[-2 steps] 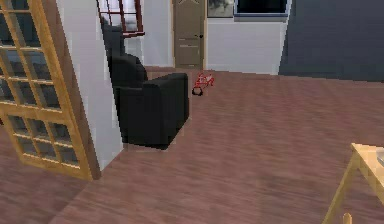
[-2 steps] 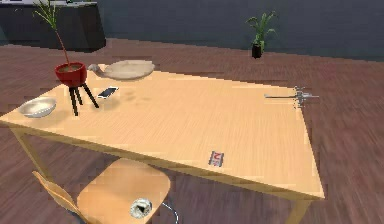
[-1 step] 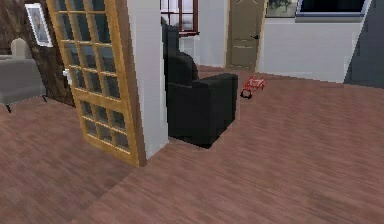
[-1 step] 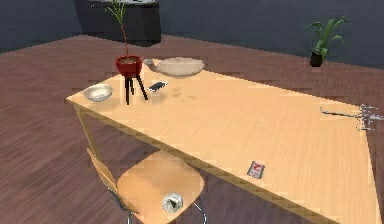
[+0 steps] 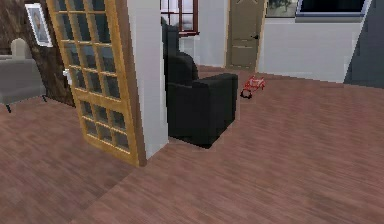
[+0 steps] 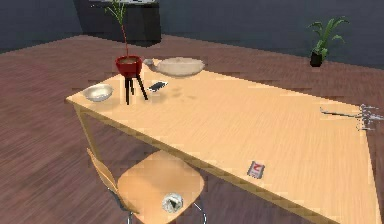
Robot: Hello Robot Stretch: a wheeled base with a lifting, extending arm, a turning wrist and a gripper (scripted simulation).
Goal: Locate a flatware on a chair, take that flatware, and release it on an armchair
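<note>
The flatware (image 6: 172, 204), which I take the small silvery thing to be, lies on the seat of the wooden chair (image 6: 145, 183), close under the table (image 6: 230, 120) edge. I cannot tell the state of the gripper's fingers. A reach could knock the table's edge or push the piece off the seat. Farther off, the black armchair (image 5: 200, 100) stands tight beside a glass-paned door (image 5: 95, 75), which the base might clip.

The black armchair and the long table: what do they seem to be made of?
The armchair looks like black leather or vinyl: smooth surfaces with a faint sheen, though fabric is possible. The table looks like pale wood with a matt finish: honey colour and an even top, though it may be laminate.
</note>
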